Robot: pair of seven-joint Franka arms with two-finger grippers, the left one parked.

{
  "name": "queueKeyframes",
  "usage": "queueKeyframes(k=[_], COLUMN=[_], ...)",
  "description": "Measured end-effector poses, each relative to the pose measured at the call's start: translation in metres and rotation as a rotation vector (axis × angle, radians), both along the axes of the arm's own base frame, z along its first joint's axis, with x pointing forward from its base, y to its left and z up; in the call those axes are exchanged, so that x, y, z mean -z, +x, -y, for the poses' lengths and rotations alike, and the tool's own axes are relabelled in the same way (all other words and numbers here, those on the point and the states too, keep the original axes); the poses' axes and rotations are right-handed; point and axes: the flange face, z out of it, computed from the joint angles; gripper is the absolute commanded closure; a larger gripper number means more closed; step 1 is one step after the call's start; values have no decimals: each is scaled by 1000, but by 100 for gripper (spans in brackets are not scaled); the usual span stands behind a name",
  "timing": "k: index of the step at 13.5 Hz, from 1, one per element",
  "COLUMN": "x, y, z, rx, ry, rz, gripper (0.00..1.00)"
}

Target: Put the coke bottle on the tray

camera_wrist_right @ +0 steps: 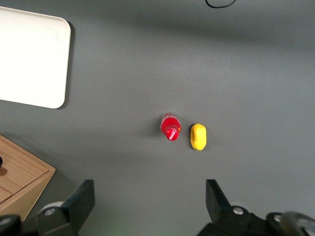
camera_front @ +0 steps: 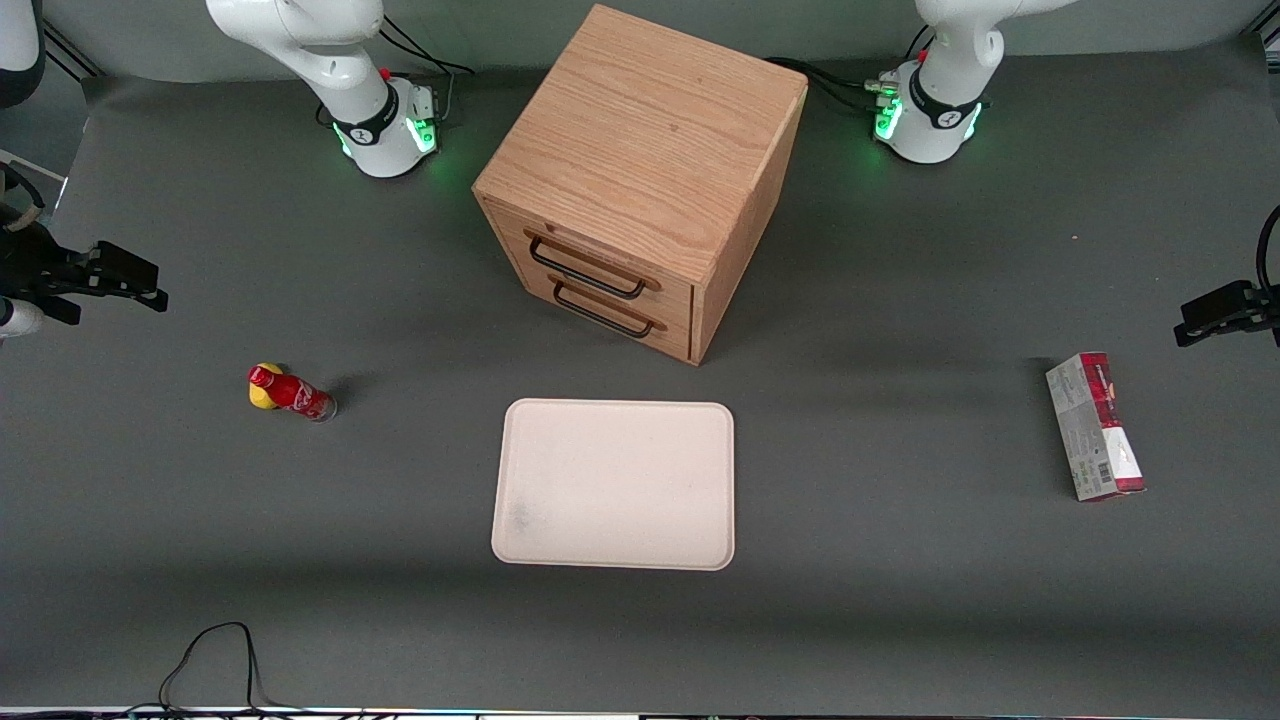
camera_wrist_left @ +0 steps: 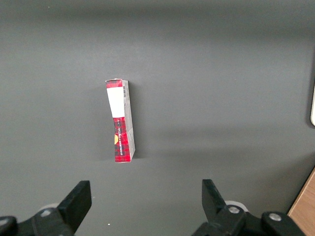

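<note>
Drawer cabinet (camera_front: 640, 180) — carton (camera_front: 1095, 427) — lemon (camera_wrist_right: 198, 136)

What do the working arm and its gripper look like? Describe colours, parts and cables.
The working arm is glossy white with a black band, a green-lit base and black cables trailing from it. Its gripper, above the coke bottle, has two black, wedge-shaped fingers on grey mounts.

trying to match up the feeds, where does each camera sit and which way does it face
Front view: faces both arm bases across the table, showing cabinet, tray, coke bottle.
Right wrist view: looks straight down past its open gripper, high over the bottle and lemon.
Left wrist view: looks down past its own fingers at the carton.
Front and right wrist views share bottle, tray, cabinet.
</note>
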Motion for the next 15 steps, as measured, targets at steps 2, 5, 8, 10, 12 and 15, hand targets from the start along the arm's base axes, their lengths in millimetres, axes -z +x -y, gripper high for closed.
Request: queueKeyframes(k=[2,5,8,10,12,15], x=[0,0,2,3,4,4], y=[0,0,-2,-8,-21,-49], z=[0,1,13,28,43,53], rx=[0,3,18,33,46,58], ry=[0,0,0,1,4,13], rz=[-1,-2,-12,-23,-32,-38], gripper=[0,0,0,0,0,0])
